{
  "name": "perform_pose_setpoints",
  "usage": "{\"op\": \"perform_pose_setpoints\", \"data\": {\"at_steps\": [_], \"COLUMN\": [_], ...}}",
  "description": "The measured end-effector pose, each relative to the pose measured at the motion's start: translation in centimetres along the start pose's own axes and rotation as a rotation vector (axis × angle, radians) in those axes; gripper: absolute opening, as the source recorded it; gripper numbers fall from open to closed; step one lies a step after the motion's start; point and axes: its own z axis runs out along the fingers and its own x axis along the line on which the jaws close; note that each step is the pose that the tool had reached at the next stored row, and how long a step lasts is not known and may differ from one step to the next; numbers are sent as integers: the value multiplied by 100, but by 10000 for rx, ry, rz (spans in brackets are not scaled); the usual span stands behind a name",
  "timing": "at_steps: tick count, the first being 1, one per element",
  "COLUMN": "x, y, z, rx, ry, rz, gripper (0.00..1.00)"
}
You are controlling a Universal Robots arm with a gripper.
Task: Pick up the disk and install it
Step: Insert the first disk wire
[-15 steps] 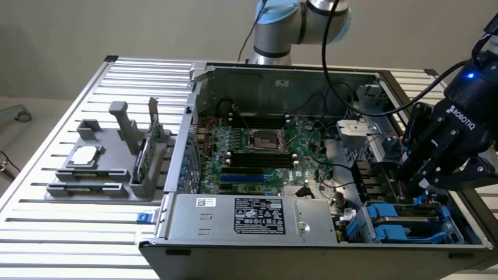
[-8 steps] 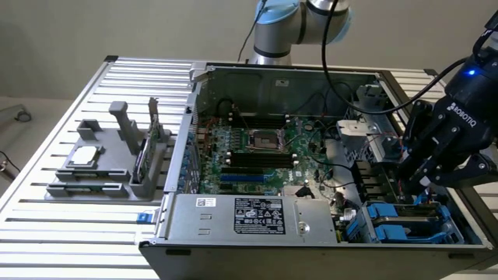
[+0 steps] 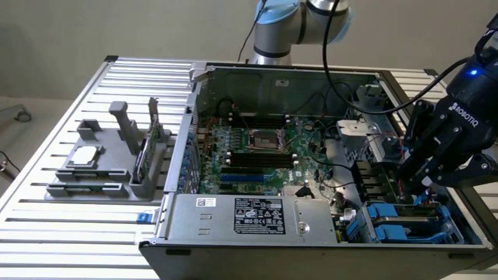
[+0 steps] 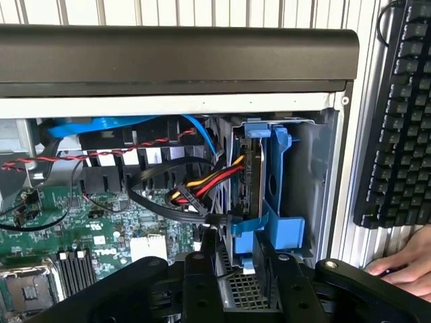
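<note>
The disk looks like a hard, stiff thing — a flat grey metal slab inside a bright blue plastic frame. It is probably a bit heavy, and it should not bend. The metal sides may be smooth and slippery, so the blue frame looks like the better place to take hold, on its two long edges or at the blue tab that sticks out. It is also likely to be fragile inside, so a bump or a drop could hurt it. The thin plastic of the frame might crack if squeezed too hard.

In the wrist view the disk stands on its edge in the drive bay at the corner of the computer case, with the blue frame wrapped around it. Red, yellow and black wires lie just beside it. In the exterior view the blue carriers sit low in the case, on that view's right.

The end effector hangs just above that bay, close to the disk. Its black fingers stand partly apart — no thing can be seen pinched between them.

A keyboard lies on the desk beside the case, and a person's hand rests near it.
</note>
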Motion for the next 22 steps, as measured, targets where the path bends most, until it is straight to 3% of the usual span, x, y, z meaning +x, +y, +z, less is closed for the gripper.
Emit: {"op": "perform_pose_setpoints", "data": {"at_steps": [8, 13, 22], "x": [-2, -6, -29], "y": [5, 5, 7], "z": [0, 1, 6], "rx": [-22, -36, -42], "ry": [13, 25, 61], "rz": [-9, -13, -20], "gripper": [36, 16, 16]}}
